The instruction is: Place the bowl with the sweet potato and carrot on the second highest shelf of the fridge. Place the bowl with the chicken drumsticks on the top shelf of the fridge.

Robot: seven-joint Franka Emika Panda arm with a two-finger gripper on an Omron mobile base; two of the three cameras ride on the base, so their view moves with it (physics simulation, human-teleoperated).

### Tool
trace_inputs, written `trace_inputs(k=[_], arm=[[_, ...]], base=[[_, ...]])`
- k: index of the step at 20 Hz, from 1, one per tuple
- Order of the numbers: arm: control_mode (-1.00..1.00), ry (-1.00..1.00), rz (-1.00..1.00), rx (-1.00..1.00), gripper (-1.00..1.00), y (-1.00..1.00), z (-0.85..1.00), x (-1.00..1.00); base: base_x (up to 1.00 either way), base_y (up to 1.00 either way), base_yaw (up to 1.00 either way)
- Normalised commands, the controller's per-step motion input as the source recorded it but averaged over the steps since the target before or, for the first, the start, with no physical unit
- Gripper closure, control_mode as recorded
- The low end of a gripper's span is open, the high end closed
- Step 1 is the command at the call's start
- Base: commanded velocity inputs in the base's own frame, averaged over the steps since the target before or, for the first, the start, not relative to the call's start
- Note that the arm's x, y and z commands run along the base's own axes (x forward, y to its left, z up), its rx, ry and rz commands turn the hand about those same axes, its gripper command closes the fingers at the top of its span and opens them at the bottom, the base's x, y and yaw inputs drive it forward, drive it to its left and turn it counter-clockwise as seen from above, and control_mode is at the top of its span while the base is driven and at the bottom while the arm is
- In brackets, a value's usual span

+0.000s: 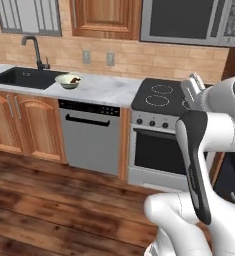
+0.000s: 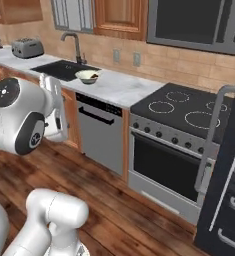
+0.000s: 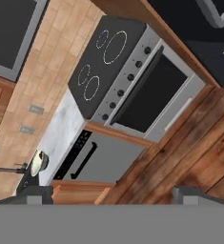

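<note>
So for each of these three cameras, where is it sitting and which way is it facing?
Left base view: behind the arm's left, facing sink, bowl, dishwasher, stove; arm at lower right.
Right base view: behind its right, facing the same counter and fridge door; arm at lower left.
Hand view: on the rolled hand, looking down at stove and dishwasher; open gripper at the bottom.
All three share bowl, dishwasher and stove.

So the stove [image 2: 181, 112] is the anchor here: black glass cooktop, row of knobs, dark oven door underneath. Just left of it there's a stainless dishwasher [image 1: 91, 136] under the marble counter [image 1: 106, 89]. Further left is a black sink [image 1: 24, 77] with a dark faucet [image 1: 35, 50]. Microwave [image 1: 191, 21] hangs right above the stove. A toaster [image 2: 27, 47] sits way off left.
</note>
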Motion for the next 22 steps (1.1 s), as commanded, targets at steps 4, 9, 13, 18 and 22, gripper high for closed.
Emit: trace_inputs(k=[4, 9, 13, 18, 22], arm=[[1.0, 0.0, 0.0, 0.0, -1.0, 0.0, 0.0, 0.0], [1.0, 0.0, 0.0, 0.0, -1.0, 0.0, 0.0, 0.0], [1.0, 0.0, 0.0, 0.0, -1.0, 0.0, 0.0, 0.0], [1.0, 0.0, 0.0, 0.0, -1.0, 0.0, 0.0, 0.0], [1.0, 0.0, 0.0, 0.0, -1.0, 0.0, 0.0, 0.0]], base=[[1.0, 1.0, -0.1], [1.0, 1.0, -0.24], [1.0, 1.0, -0.3], [1.0, 1.0, -0.32], [1.0, 0.91, -0.36]])
